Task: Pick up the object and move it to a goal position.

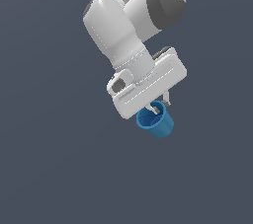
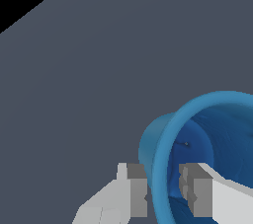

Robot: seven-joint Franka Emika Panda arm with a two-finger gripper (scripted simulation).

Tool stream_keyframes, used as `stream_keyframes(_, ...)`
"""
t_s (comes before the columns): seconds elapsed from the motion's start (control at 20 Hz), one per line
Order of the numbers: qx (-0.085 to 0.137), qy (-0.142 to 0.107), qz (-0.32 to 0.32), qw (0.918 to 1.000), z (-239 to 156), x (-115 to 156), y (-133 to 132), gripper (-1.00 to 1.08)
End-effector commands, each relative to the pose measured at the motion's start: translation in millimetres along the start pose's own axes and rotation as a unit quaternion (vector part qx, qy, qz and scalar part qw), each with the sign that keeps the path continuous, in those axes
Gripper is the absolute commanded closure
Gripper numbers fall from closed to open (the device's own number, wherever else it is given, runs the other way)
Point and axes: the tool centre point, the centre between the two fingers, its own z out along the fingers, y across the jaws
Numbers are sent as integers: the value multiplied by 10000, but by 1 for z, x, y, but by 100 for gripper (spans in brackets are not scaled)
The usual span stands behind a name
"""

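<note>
One white arm (image 1: 123,25) carries one hand (image 1: 159,107), and there is one blue cup (image 1: 157,122). The hand is clenched on the cup's wall: in the wrist view one finger (image 2: 200,191) sits inside the rim and the other (image 2: 133,188) presses outside. The cup hangs tilted beneath the hand, against a plain grey background.

A glossy white arm (image 1: 118,25) with rounded segments, a dark grey joint band, and pale grey blocky fingertips (image 2: 133,188).
</note>
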Motion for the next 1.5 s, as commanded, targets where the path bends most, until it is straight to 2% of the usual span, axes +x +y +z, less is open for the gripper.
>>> stream_keyframes(0.0, 57, 72, -155, 9998, -5, 1, -6, 108)
stream_keyframes(0.4, 179, 179, -418, 9988, -12, 1, -16, 108)
stream_keyframes(0.8, 200, 180, -439, 9987, -12, 0, -16, 108)
stream_keyframes(1.45, 197, 179, -438, 9987, -14, 27, -20, 108)
